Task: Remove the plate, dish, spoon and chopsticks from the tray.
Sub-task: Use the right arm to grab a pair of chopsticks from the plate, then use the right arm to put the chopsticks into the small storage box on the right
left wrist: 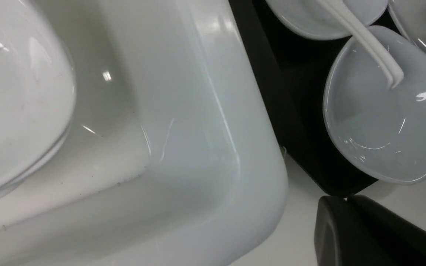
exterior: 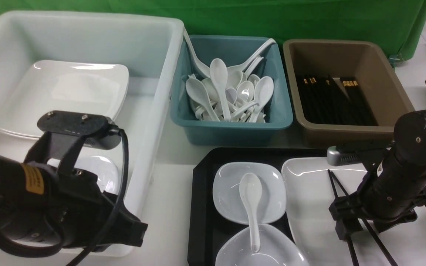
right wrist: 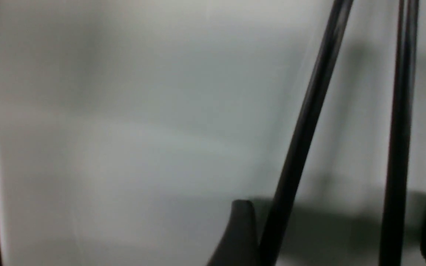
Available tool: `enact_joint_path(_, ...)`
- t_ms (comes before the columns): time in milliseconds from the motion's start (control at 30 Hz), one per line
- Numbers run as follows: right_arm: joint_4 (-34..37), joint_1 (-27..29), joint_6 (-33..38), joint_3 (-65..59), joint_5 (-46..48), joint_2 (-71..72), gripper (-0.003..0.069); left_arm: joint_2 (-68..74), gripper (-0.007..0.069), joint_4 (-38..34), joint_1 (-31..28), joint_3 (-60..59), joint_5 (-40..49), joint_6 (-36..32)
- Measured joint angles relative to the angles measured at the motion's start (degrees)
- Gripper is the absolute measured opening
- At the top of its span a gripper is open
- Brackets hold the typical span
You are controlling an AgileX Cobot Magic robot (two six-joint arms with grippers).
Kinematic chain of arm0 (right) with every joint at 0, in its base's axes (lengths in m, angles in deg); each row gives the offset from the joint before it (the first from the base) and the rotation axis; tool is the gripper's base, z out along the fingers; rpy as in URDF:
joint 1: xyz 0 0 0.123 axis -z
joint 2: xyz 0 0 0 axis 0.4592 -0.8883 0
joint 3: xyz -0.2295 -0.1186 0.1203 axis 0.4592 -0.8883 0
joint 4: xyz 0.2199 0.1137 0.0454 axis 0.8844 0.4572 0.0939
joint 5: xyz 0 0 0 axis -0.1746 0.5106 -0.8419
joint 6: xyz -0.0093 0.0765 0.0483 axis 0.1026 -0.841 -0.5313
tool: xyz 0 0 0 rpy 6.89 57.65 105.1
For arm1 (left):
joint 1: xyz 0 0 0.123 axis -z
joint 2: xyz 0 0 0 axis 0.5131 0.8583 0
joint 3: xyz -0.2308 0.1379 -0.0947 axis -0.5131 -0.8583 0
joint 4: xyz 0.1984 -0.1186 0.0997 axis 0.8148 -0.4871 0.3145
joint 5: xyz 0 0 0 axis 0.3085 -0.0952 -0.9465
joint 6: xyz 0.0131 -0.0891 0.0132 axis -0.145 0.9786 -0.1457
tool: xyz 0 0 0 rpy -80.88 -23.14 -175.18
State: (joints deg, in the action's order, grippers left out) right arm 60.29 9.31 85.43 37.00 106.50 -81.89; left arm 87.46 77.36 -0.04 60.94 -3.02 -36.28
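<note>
Right gripper [exterior: 364, 225] [right wrist: 337, 229]: lowered close over the plate, jaws spread wide and holding nothing. Both chopsticks [exterior: 334, 183] [right wrist: 301, 147] run through the gap between the fingertips [right wrist: 240, 225]. One stick lies just beside that finger, the other stands clear of the opposite finger. Right wrist view is blurred, so I cannot tell whether the first stick touches the finger.

Directly under this gripper: plate [exterior: 309, 207] [right wrist: 124, 129], sitting on the right part of the tray [exterior: 200, 207]. The chopsticks lie on it, nearly meeting at their far tips and spreading apart toward the robot.

To this gripper's left, same tray: near dish [exterior: 272, 251] and far dish [exterior: 227, 192], side by side front to back. The spoon [exterior: 250, 199] lies across both, bowl in the far dish, handle end over the near dish.

Left gripper [left wrist: 346, 201]: fingers pressed together, nothing seen between them. It hangs over the table [exterior: 172, 192] beside the near corner of the white tub [exterior: 154, 111] [left wrist: 216, 147]. On its other side are the tray [left wrist: 272, 92] corner, the near dish [left wrist: 383, 129] and the spoon [left wrist: 364, 37] handle. Inside the tub, close to this gripper, is a small white dish [exterior: 102, 170] [left wrist: 13, 92]. Farther in is a stack of large plates [exterior: 68, 92].

Beyond the right gripper, past the tray's far edge: brown tub [exterior: 346, 135] holding black sticks [exterior: 335, 99]. To the left of that is a teal bin [exterior: 235, 131] full of white spoons [exterior: 227, 96].

Farthest back: green cloth [exterior: 272, 18].
</note>
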Motion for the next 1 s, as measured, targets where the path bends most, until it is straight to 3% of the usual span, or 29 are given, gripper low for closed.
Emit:
enact_joint_path(67, -0.3, 0.0, 0.0, 0.1, 0.0, -0.1, 0.0571, 0.0, 0.0000, 0.0, 0.0, 0.0, -0.2, 0.0)
enact_joint_path(133, -0.5, 0.0, 0.0, 0.1, 0.0, -0.1, 0.0440, 0.0, 0.0000, 0.1, 0.0, 0.0, -0.4, 0.0)
enact_joint_path(167, -0.5, 0.0, 0.0, 0.1, 0.0, -0.1, 0.0426, 0.0, 0.0000, 0.1, 0.0, 0.0, -0.4, 0.0)
enact_joint_path(200, -0.5, 0.0, 0.0, 0.1, 0.1, -0.1, 0.0351, 0.0, 0.0000, 0.1, 0.0, 0.0, -0.5, 0.1)
enact_joint_path(233, -0.5, 0.0, 0.0, 0.1, 0.3, -0.1, 0.0201, 0.0, 0.0000, 0.1, 0.0, 0.0, -0.6, 0.1)
enact_joint_path(300, -0.5, 0.0, 0.0, 0.1, 0.4, -0.1, 0.0136, 0.0, 0.0000, 0.1, 0.0, 0.0, -0.7, 0.1)
enact_joint_path(700, 2.6, 0.0, 1.2, 2.4, 6.8, 14.0, 0.0139, 0.0, 0.0008, 0.2, 0.0, 0.0, -0.8, 0.2)
enact_joint_path(1000, 2.8, 4.9, 4.2, 25.8, -3.8, 8.9, 0.0139, 0.0, 0.0008, -0.2, 0.0, 0.0, -4.0, 0.2)
